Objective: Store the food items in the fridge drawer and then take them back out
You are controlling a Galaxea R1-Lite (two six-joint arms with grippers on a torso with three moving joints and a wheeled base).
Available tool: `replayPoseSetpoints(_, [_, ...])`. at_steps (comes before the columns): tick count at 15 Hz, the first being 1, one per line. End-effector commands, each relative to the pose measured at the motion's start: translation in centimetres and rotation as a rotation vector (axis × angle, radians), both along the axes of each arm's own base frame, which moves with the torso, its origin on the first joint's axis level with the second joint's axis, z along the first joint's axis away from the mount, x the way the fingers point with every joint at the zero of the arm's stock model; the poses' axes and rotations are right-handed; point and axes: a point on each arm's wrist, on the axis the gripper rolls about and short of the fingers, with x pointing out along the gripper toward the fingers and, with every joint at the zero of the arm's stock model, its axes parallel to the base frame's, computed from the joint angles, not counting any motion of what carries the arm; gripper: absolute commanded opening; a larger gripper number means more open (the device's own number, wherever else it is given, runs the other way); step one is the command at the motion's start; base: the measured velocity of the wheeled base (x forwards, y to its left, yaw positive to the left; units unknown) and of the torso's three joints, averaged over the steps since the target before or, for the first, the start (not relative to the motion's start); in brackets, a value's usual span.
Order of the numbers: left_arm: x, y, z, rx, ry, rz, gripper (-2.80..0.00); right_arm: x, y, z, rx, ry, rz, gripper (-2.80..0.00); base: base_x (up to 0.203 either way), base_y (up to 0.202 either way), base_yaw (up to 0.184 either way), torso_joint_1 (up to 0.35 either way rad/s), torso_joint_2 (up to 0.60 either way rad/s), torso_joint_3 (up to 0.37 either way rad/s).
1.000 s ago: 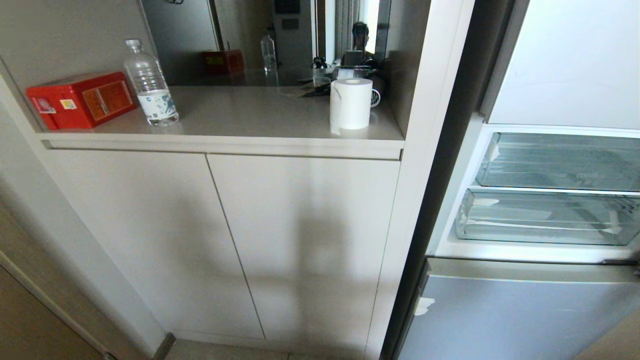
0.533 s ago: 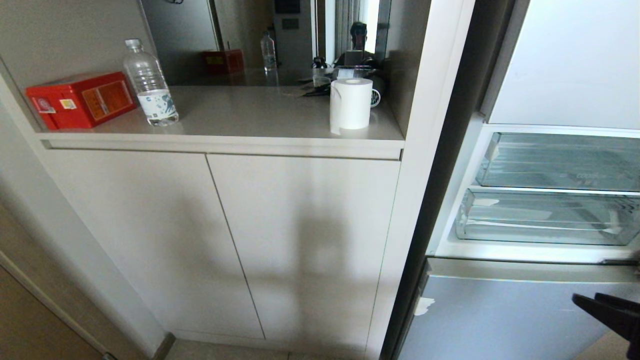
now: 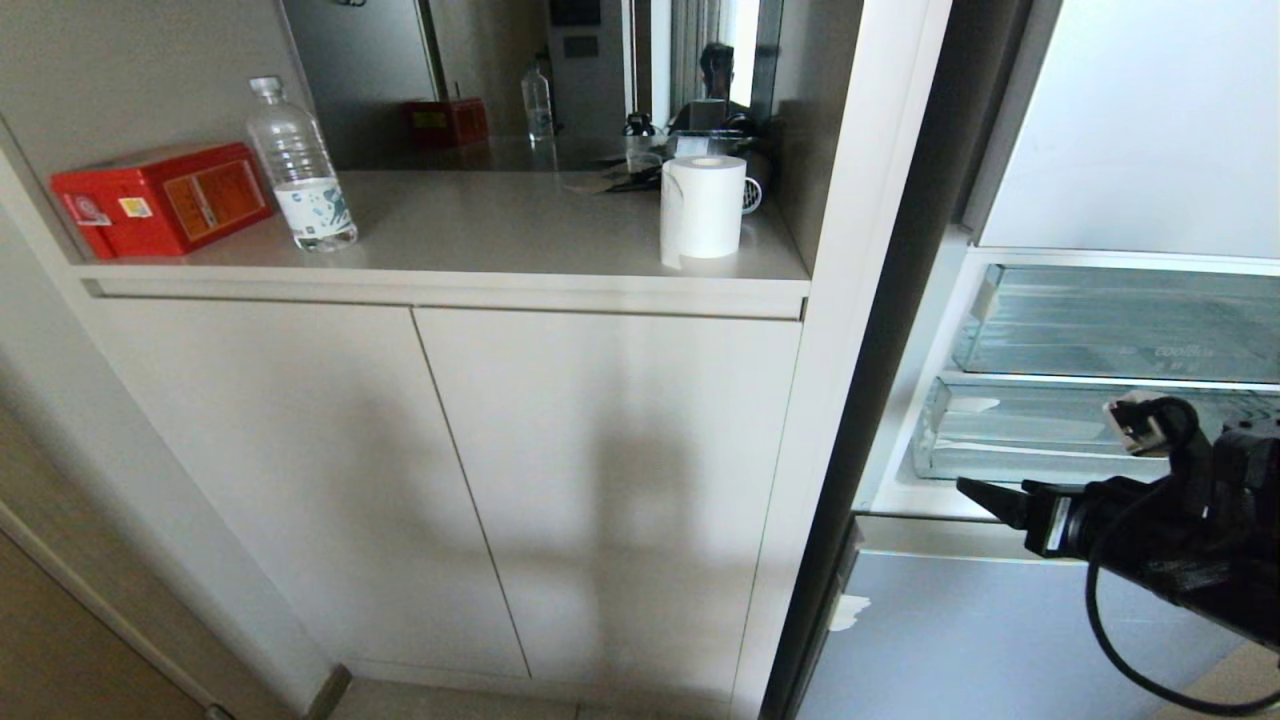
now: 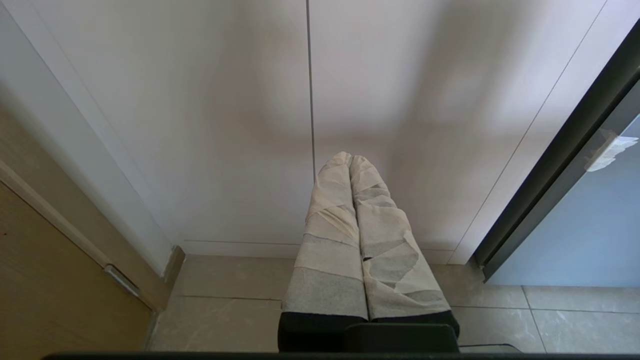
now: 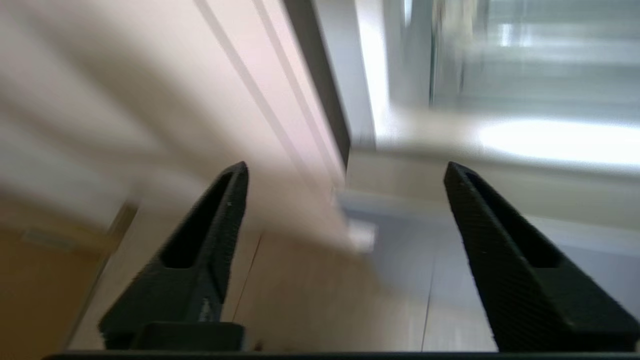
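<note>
No food items are in view. The fridge drawer [image 3: 1040, 432], the lower of two clear drawers, sits pushed in inside the open fridge at the right; nothing red shows in it. My right gripper [image 3: 985, 497] hangs just in front of and slightly below that drawer's left end, pointing left. In the right wrist view this gripper [image 5: 345, 170] is open, its black fingers wide apart with nothing between them. My left gripper [image 4: 348, 159] has tape-wrapped fingers, is shut and empty, and is parked low, facing the cabinet doors.
The shallower upper drawer [image 3: 1120, 325] lies above the fridge drawer. The closed lower fridge door [image 3: 1000, 630] is below my right gripper. On the counter [image 3: 500, 225] to the left stand a red box [image 3: 160, 200], a water bottle [image 3: 298, 170] and a paper roll [image 3: 702, 207]. Cabinet doors [image 3: 600, 480] are shut.
My right arm has risen into the head view from the lower right, up to the level of the fridge drawer's front. Nothing else has moved.
</note>
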Motion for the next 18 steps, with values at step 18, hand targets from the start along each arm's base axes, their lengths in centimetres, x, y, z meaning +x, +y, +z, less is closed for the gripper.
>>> replayPoseSetpoints(18, [0.0, 0.0, 0.0, 0.000, 0.003, 0.000, -2.80, 9.6, -1.4, -7.0, -0.095, -0.201, -0.213, 0.00, 0.000, 0.000, 0.000, 0.000, 0.00, 0.000])
